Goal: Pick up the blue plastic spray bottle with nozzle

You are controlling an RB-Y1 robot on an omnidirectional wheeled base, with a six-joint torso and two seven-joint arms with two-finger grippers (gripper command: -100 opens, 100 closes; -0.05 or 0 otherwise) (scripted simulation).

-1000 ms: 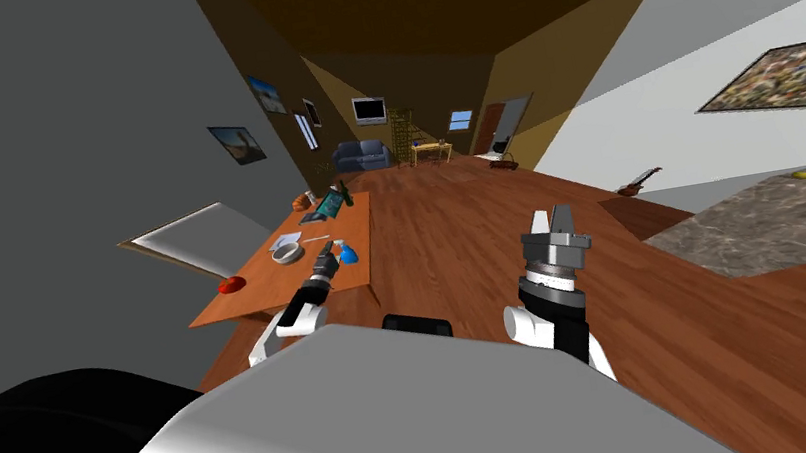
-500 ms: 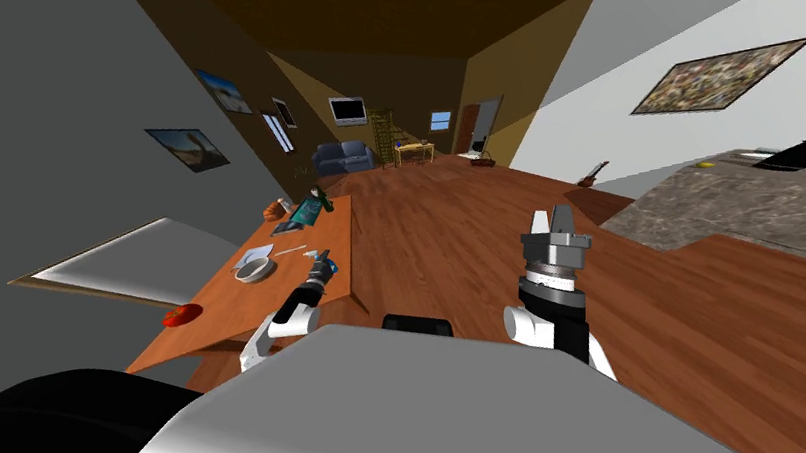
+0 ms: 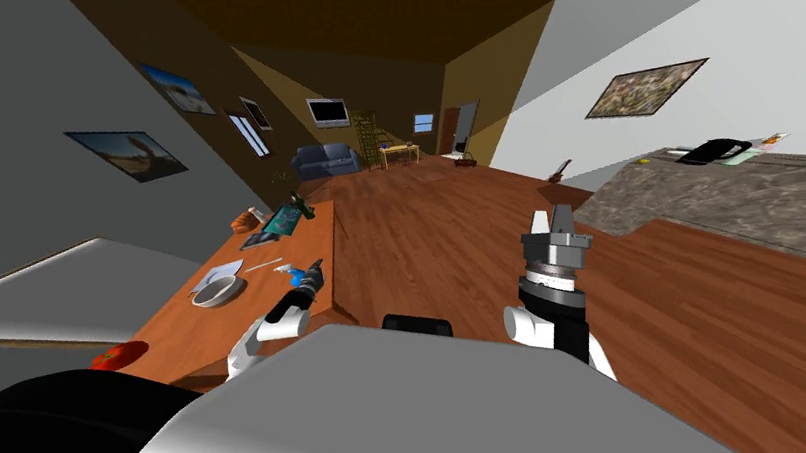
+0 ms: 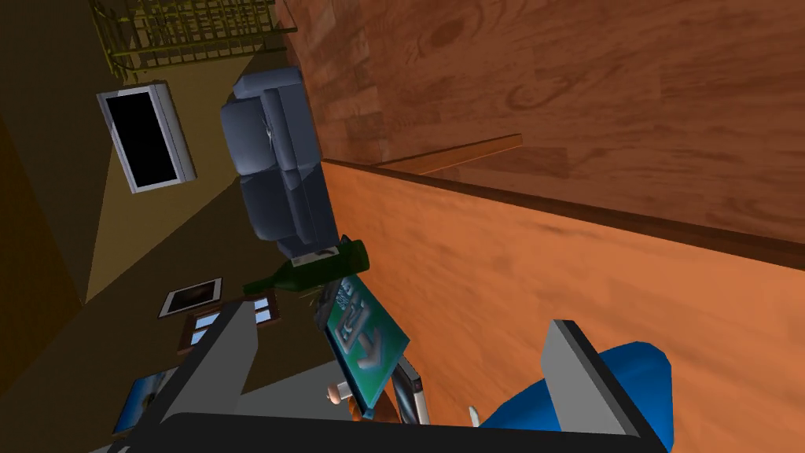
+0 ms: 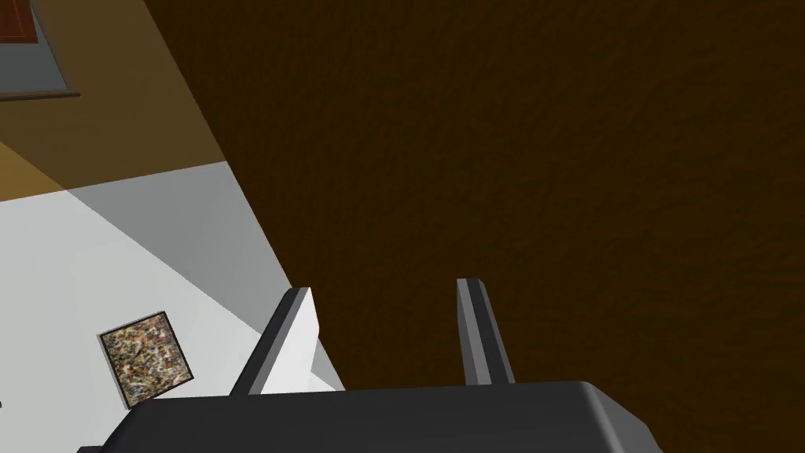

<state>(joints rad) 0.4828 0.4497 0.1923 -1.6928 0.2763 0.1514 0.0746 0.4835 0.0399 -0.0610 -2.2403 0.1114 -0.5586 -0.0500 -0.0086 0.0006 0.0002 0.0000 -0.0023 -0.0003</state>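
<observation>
The blue spray bottle point(image 3: 300, 275) lies on the orange-brown table point(image 3: 189, 328) near its right edge, white nozzle pointing away from me. My left gripper point(image 3: 314, 273) reaches over that edge, right beside the bottle. In the left wrist view the bottle's blue body point(image 4: 641, 381) shows behind and outside one finger point(image 4: 586, 377), not squarely between the two. That gripper point(image 4: 399, 322) is open, low over the table point(image 4: 511, 275). My right gripper point(image 3: 551, 215) is raised over the wood floor, fingers pointing up, open and empty point(image 5: 385, 291).
Also on the table: a white bowl point(image 3: 217, 290), a red fruit point(image 3: 118, 355), a green box point(image 4: 358, 330) and a dark green bottle point(image 4: 314, 271) at the far end. A stone-topped counter point(image 3: 793, 207) stands to the right. A blue sofa point(image 3: 325, 160) stands far back.
The whole head view has shifted: I have moved up along the table. The bottle, earlier right of my left gripper's tip, now shows on its left. The right arm kept its pose.
</observation>
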